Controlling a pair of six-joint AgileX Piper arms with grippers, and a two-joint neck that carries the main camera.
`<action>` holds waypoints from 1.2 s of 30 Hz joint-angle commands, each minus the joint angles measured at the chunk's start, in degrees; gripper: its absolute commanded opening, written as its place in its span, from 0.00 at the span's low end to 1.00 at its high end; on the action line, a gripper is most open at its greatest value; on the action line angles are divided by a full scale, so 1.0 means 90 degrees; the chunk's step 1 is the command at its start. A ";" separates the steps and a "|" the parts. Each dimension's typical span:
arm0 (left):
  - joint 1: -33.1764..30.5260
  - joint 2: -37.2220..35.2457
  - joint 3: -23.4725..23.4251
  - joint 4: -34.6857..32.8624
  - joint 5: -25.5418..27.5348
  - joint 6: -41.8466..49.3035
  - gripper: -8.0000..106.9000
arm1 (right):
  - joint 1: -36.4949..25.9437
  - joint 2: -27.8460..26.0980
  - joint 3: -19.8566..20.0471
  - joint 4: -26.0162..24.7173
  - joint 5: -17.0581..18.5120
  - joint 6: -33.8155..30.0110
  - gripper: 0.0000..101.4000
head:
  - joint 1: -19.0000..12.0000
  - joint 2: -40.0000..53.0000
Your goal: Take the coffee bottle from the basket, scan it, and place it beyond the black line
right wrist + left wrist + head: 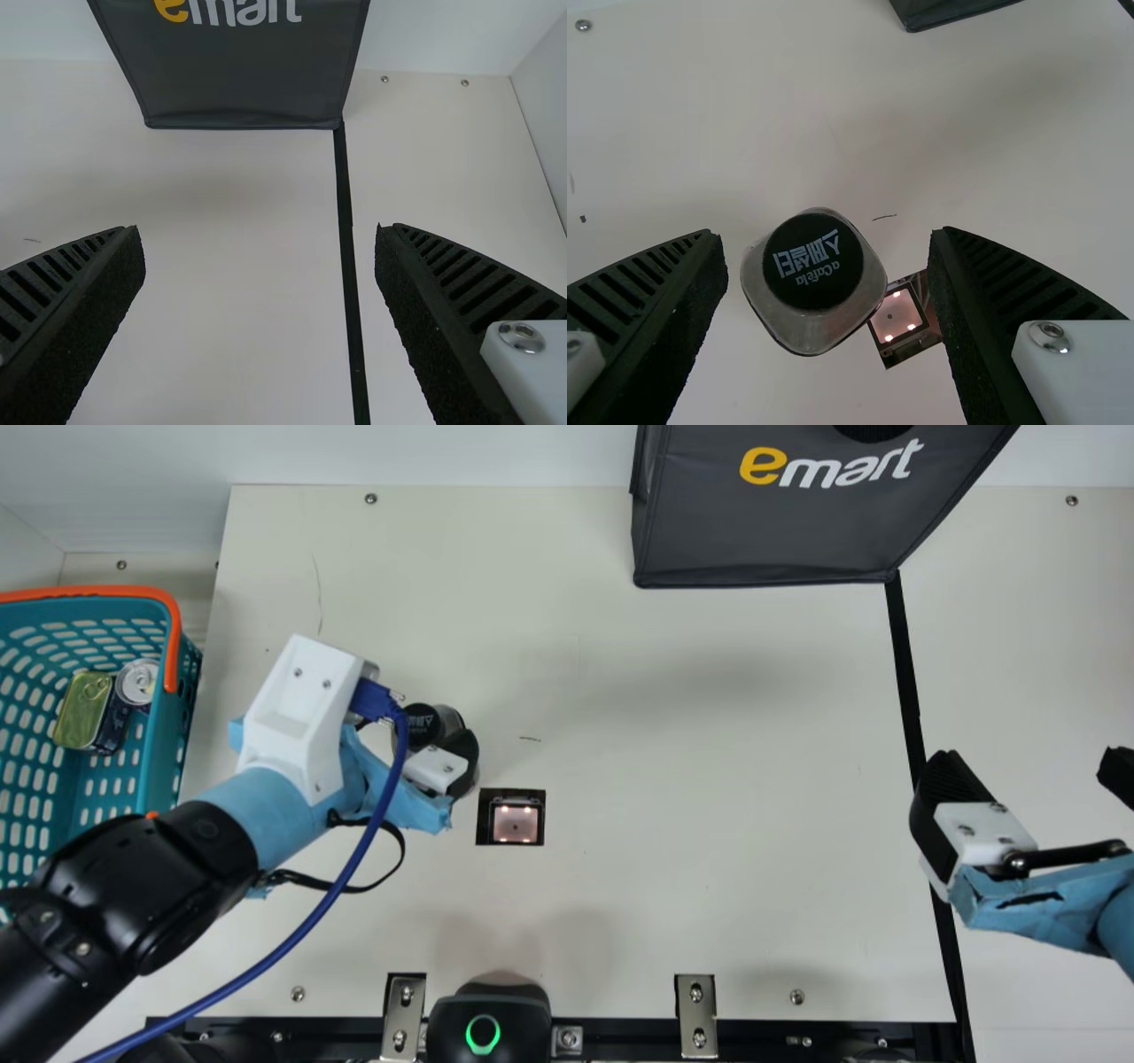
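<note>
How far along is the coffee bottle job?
Done: the bottle is out of the basket, upright on the table. In hand: nothing gripped; the left tool is open around the bottle, beside the square scanner. Whether it has been scanned, I can't tell. Left: any scan, then gripping it and placing it beyond the black line.

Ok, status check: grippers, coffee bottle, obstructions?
Left gripper: jaws open around upright coffee bottle. Right gripper: jaws open, empty. Dark bag by far end of black line, likely avoidable.
</note>
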 commanded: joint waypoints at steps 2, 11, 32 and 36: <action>-0.0048 0.0017 0.0013 0.0062 0.0002 -0.0086 0.85 | 0.0000 0.0000 0.0000 0.0000 0.0000 0.0000 0.90 | -0.0175 0.0000; -0.0150 0.0104 0.0103 0.0302 -0.0103 -0.0366 0.85 | 0.0000 0.0000 0.0000 0.0000 0.0000 0.0000 0.90 | -0.0175 0.0000; -0.0308 0.0369 0.0295 0.1080 -0.0344 -0.1301 0.79 | 0.0000 0.0000 0.0000 0.0000 -0.0005 0.0000 0.90 | -0.0175 0.0000; -0.0333 0.0410 0.0307 0.1193 -0.0383 -0.1456 0.56 | 0.0000 0.0000 0.0000 0.0000 -0.0005 0.0000 0.90 | -0.0175 0.0000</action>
